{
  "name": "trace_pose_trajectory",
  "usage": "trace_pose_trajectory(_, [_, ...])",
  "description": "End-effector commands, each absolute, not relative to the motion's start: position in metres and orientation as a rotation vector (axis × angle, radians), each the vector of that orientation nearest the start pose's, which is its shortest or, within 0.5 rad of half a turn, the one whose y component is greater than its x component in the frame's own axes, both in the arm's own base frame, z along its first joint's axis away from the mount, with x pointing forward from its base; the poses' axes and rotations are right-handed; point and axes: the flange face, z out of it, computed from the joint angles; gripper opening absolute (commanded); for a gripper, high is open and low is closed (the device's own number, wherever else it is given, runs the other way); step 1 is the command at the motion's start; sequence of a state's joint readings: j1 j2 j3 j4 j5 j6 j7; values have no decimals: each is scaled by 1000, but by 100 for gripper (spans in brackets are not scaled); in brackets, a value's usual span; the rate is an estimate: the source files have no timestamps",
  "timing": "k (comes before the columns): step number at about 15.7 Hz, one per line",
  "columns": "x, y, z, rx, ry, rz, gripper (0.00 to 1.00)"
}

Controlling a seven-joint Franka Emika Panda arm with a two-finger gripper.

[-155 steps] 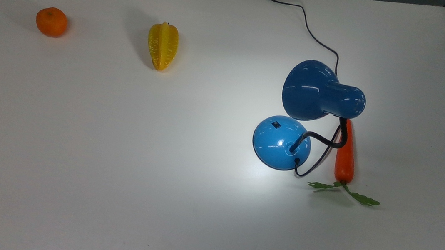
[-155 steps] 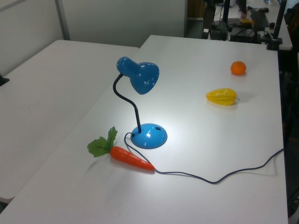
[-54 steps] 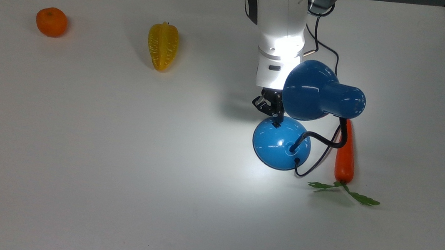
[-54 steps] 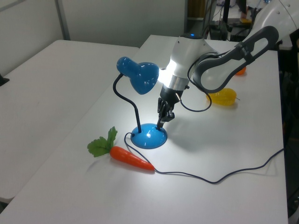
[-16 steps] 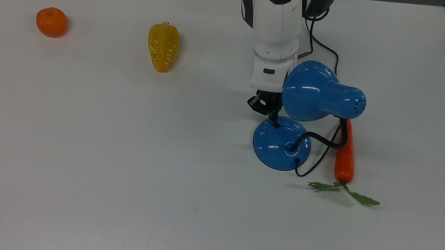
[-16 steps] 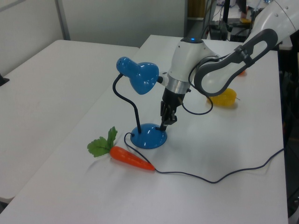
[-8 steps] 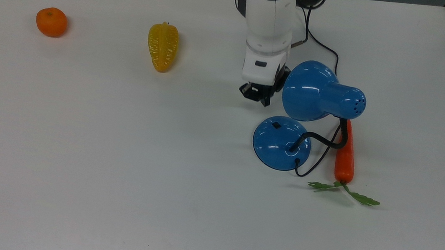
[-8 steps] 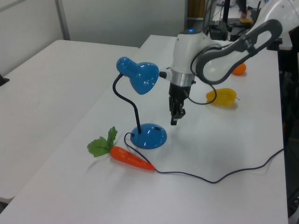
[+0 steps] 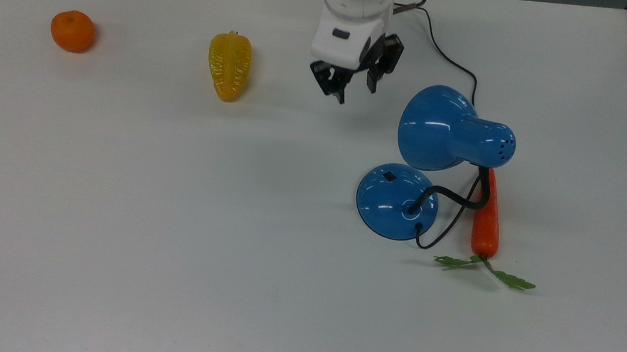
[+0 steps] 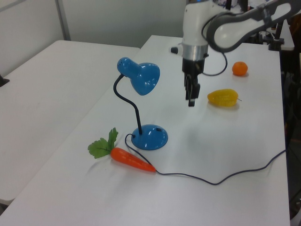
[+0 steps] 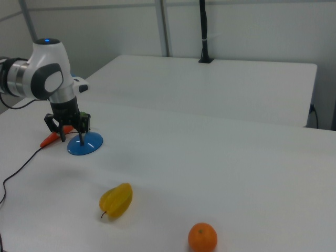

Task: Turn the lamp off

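Note:
The lamp stands unlit, with its glossy blue shade (image 9: 448, 129) on a black bendy neck above the round blue base (image 9: 396, 203). A small black switch (image 9: 389, 176) sits on the base's far side, and no bright patch shows on the table. My gripper (image 9: 355, 93) hangs open and holds nothing, above the table to the top view's upper left of the shade and well away from the base. In the left view the gripper (image 10: 191, 100) is raised, right of the shade (image 10: 143, 79) and above the base (image 10: 149, 137). In the right view the gripper (image 11: 72, 136) stands in front of the base (image 11: 85, 143).
A carrot (image 9: 487, 216) with green leaves lies beside the lamp's base, under the neck. The black cord (image 9: 451, 56) runs to the table's far edge. A yellow starfruit (image 9: 229, 65) and an orange (image 9: 72, 30) lie at the top view's upper left.
The lamp went dark while my gripper touched the switch. Since then the gripper has lifted off the base, moved to the top view's upper left and opened.

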State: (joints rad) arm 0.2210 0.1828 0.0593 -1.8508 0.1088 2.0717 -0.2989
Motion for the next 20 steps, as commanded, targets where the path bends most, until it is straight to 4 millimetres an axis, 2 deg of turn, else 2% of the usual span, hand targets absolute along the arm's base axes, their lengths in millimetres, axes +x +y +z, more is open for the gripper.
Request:
trace_pose_trajectory(1, [567,148,484,-2968,-611,-59,100])
trace_pose_trajectory(5, [566,124,539,-3025,-302,33,100])
trace_pose_trajectory(6, [562,116,558,-3044,-248,53,100])
trace_pose_trajectory(9, [549,101,591,-3081,-168,72,100])
trace_pose_trajectory(11, [542,92,609,-3089,-54,80,100])
trace_pose_trajectory(13, [539,79,622,-3085,3,62,100])
trace_pose_trajectory(15, [542,64,626,-3079,21,30,100])
trace_pose_trajectory(20, [552,48,627,-3064,-217,-79,100])
